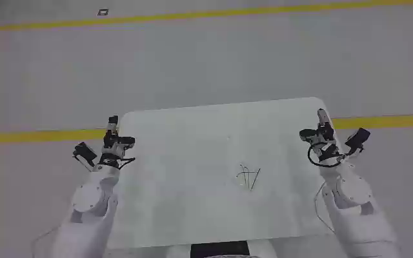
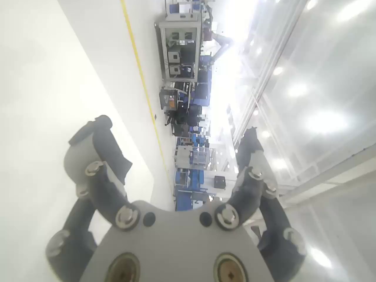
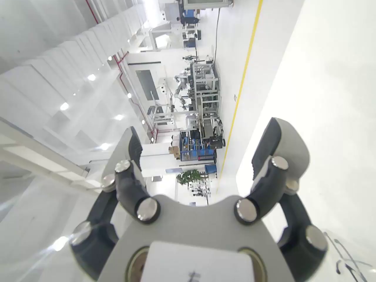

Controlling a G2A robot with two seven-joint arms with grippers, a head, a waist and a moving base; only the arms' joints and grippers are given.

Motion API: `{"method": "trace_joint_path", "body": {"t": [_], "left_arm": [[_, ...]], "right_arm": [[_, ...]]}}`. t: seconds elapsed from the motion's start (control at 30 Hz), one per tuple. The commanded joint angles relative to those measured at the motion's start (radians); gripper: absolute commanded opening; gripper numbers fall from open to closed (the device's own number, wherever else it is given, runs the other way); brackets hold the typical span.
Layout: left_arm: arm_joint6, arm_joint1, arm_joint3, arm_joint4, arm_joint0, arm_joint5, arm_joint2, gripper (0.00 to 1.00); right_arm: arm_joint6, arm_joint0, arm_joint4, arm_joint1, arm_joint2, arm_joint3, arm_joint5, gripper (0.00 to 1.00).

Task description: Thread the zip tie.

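Left gripper [image 2: 176, 132]: the two dark-padded fingers stand wide apart. Nothing is between them and they touch nothing. In the top view this gripper hangs at the left edge of the white rectangular table with rounded corners [image 1: 193, 129], near the far-left corner, pointing away from the robot.

Right gripper [image 3: 202, 133]: the fingers are likewise spread wide, with nothing held and nothing in contact. It hangs at the right edge of the table, near the far-right corner, also pointing away from the robot.

Zip tie [image 1: 248, 176]: a small cluster of thin dark plastic strips, lying flat on the tabletop and crossing one another. It sits right of the table's centre, in the near half, closer to the right gripper than to the left, and well apart from both. How many strips there are cannot be told.

Open room: bare white tabletop surrounds the zip tie on every side. A yellow floor line [image 1: 39, 135] runs past the table on both sides, and a second one lies farther off.
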Motion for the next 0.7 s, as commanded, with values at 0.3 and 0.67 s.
{"method": "trace_joint_path", "body": {"t": [0.3, 0.67], "left_arm": [[-0.113, 0.002, -0.022, 0.054, 0.016, -0.013, 0.028, 1.00], [-0.207, 0.001, -0.044, 0.067, 0.022, -0.022, 0.084, 1.00]], "right_arm": [[0.075, -0.019, -0.178, 0.000, -0.054, -0.010, -0.030, 1.00], [0.167, -0.010, -0.273, 0.005, -0.073, -0.030, -0.051, 1.00]]}}
